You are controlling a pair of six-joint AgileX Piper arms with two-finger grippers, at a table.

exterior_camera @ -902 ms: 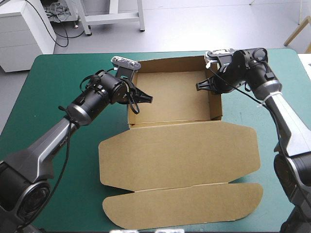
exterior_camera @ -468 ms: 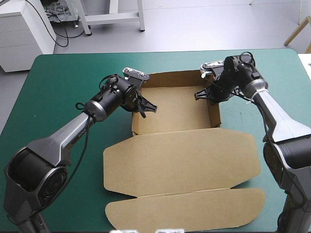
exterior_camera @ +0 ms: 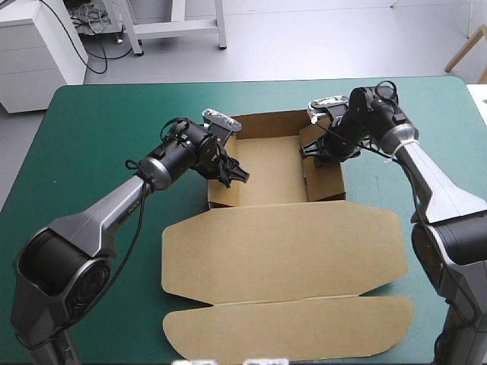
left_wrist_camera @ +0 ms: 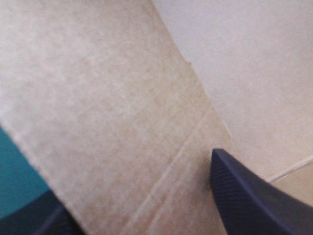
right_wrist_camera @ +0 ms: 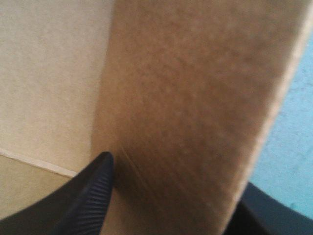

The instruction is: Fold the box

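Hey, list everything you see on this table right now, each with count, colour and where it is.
Brown cardboard box: one, brown, mid-table; open tray toward the far edge, lid panels flat toward the near edge.
Teal-green table cover: one, teal-green, under everything.
Left gripper: one, black, at the tray's left wall, jaws apart astride the board.
Right gripper: one, black, at the tray's right wall, jaws apart astride a flap leaning inward.
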